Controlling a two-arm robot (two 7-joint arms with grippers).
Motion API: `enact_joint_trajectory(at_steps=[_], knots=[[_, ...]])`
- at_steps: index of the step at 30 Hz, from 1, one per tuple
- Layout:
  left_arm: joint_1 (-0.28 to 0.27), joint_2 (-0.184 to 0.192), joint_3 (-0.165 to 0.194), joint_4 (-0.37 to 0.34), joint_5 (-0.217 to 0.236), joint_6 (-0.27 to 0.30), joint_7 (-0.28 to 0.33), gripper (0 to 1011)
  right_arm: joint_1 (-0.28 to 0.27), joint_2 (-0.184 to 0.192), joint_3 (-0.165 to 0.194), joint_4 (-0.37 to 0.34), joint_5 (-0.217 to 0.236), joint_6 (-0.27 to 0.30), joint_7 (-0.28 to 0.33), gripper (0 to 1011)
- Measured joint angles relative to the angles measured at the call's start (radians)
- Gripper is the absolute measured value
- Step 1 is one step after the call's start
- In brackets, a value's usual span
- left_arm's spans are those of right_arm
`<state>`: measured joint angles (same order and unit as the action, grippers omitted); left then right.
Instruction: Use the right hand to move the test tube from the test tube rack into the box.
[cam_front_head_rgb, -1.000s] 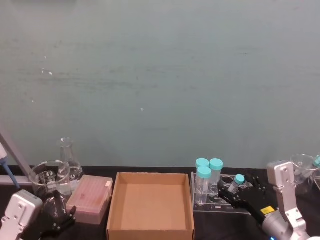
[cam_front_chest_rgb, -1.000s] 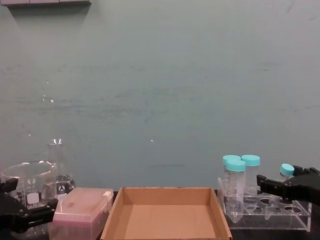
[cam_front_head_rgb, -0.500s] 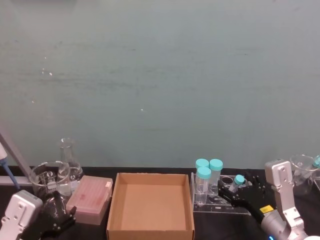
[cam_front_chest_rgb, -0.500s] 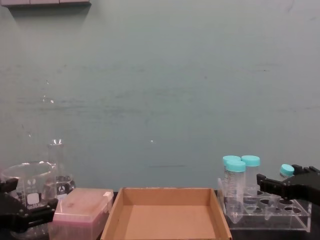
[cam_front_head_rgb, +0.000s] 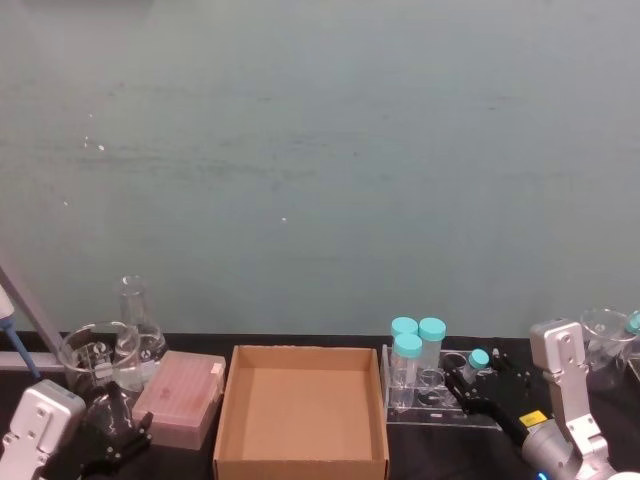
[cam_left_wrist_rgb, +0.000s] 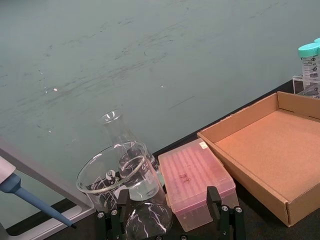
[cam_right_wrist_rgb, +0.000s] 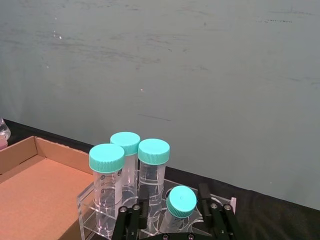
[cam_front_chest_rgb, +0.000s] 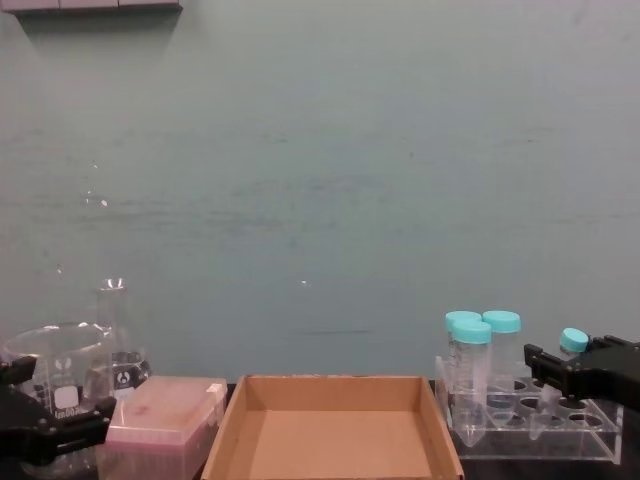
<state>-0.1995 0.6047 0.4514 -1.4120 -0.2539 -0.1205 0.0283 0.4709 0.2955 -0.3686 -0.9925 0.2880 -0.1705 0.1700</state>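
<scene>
Barely started: tube (cam_front_head_rgb: 478, 358) sits in the rack (cam_front_chest_rgb: 520, 438), box (cam_front_head_rgb: 300, 468) empty. Right gripper (cam_right_wrist_rgb: 173, 200) straddles it, jaws closing, not clamped. Left gripper (cam_left_wrist_rgb: 162, 207) parked by the beaker (cam_left_wrist_rgb: 120, 170), jaws wide.

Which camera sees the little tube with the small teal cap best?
The right wrist view: the test tube shows large, its cap between the right gripper's fingers. The head view shows it tiny and tilted; the chest view, mostly its cap above the gripper.
</scene>
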Motion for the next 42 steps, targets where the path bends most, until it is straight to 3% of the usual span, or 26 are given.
enact_joint_trajectory(at_steps=[13, 21, 31, 37, 42], knots=[[0.000, 0.000, 0.000, 0.000, 0.000, 0.000, 0.000, 1000, -0.001, 0.001, 0.000, -0.001, 0.001, 0.001, 0.003, 226], [0.000, 0.000, 0.000, 0.000, 0.000, 0.000, 0.000, 1000, -0.001, 0.001, 0.000, -0.002, 0.002, 0.001, 0.004, 211], [0.000, 0.000, 0.000, 0.000, 0.000, 0.000, 0.000, 1000, -0.005, -0.004, 0.027, -0.017, -0.011, -0.025, 0.029, 211], [0.000, 0.000, 0.000, 0.000, 0.000, 0.000, 0.000, 1000, -0.014, -0.001, 0.056, -0.084, -0.002, -0.023, 0.049, 211], [0.000, 0.000, 0.000, 0.000, 0.000, 0.000, 0.000, 1000, -0.040, 0.013, 0.091, -0.197, 0.026, -0.004, 0.078, 211]])
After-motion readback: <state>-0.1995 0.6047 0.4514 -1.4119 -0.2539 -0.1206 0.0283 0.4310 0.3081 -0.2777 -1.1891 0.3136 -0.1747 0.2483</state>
